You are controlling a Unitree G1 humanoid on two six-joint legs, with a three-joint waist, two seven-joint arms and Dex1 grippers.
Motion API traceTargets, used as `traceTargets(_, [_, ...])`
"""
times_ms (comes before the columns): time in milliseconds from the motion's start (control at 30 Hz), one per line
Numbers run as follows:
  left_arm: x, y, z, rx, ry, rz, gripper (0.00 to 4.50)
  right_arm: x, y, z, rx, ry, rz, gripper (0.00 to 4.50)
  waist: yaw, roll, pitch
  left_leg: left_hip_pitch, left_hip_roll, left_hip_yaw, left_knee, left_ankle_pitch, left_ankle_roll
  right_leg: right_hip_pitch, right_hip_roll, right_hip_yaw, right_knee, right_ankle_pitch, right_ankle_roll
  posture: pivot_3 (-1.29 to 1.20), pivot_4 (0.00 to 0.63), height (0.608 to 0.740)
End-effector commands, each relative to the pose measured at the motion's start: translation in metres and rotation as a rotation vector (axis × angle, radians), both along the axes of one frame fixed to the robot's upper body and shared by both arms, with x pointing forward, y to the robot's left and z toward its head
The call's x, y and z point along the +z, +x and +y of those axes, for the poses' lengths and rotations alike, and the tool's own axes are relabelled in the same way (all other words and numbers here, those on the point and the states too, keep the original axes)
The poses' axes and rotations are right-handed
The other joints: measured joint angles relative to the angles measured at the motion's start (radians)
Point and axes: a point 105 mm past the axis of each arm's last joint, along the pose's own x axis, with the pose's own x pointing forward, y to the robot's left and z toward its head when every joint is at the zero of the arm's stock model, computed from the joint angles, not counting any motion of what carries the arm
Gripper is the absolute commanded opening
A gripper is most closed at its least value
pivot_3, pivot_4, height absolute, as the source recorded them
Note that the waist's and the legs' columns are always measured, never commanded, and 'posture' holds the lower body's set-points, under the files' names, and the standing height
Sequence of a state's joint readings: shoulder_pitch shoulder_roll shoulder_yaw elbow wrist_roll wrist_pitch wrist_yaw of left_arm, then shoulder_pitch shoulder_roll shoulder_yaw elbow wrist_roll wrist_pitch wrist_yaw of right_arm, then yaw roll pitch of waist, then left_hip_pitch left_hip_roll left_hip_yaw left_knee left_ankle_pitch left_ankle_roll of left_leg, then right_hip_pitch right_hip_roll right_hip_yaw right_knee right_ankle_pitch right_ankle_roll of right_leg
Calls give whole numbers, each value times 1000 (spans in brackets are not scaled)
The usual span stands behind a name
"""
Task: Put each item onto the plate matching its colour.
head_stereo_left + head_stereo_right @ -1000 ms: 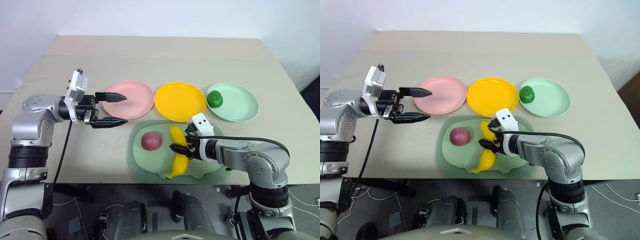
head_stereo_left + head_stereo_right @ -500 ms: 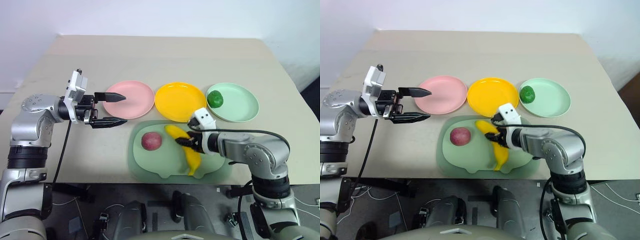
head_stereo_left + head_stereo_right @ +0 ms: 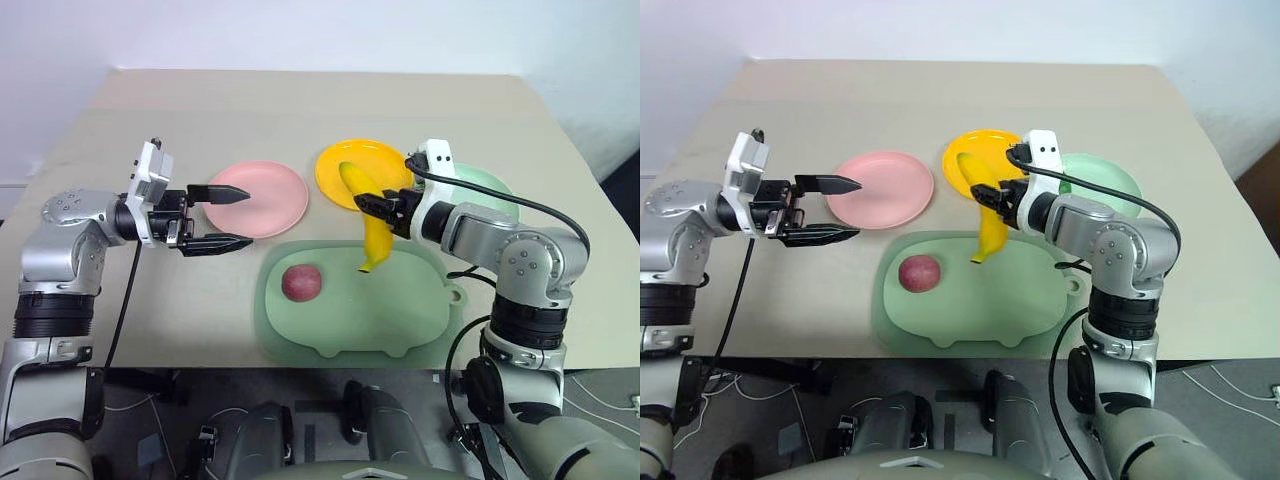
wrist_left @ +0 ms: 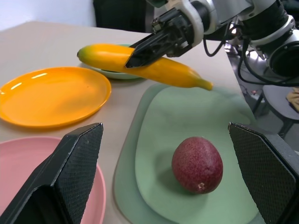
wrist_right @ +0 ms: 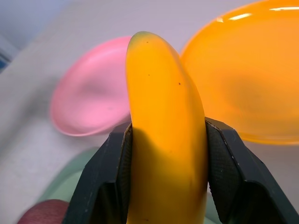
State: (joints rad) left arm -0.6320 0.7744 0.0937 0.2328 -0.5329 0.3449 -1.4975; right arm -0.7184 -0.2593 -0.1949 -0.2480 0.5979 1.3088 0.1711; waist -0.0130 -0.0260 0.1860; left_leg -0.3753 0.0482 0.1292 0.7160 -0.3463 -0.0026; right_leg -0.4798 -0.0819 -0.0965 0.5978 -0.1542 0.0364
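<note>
**Banana gripped in the air at the yellow plate's near edge**

The yellow toy banana (image 3: pixel 368 212) hangs clear of the table, pinched between the two black fingers of the right gripper (image 3: pixel 379 207), which are closed tight on its middle. Its upper end lies over the near part of the bright yellow plate (image 3: pixel 340 163); its lower tip points down over the far edge of the dull-green pig-shaped tray (image 3: pixel 400 320). In the right wrist view the fingers (image 5: pixel 100 182) press on both flanks of the fruit.

The dark-red fruit (image 3: pixel 301 282) lies on the tray's left part, well apart from the banana. The pale pink plate (image 3: pixel 270 215) sits just left of the yellow one. The mint green plate (image 3: pixel 490 183) lies to the right, largely behind the right arm.

The left gripper (image 3: pixel 235 218) hovers at the pink plate's left edge, its fingers spread wide and holding nothing, one tip over the plate and the other over the beige table (image 3: pixel 300 110).
</note>
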Motion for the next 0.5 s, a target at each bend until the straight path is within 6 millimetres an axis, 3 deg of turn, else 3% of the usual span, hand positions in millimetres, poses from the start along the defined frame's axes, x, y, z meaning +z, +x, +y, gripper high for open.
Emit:
traceTargets(33, [10,-4,1,-5,-4,-43,4500,14,12,-12,-93,-10,-78,1847,-1,0,0,0,0,0,0,0,0,0,0,0,0,0,0,0,150,704])
traceTargets(167, [10,-3,1,-4,-5,-42,4500,21,17,-12,-104,41,-83,1847,-4,0,0,0,0,0,0,0,0,0,0,0,0,0,0,0,150,704])
traceTargets(500, [10,-2,-2,-6,-11,-44,4500,26,59,-27,-269,77,-123,1847,-6,1,0,0,0,1,0,0,0,-1,0,0,0,0,0,0,150,704])
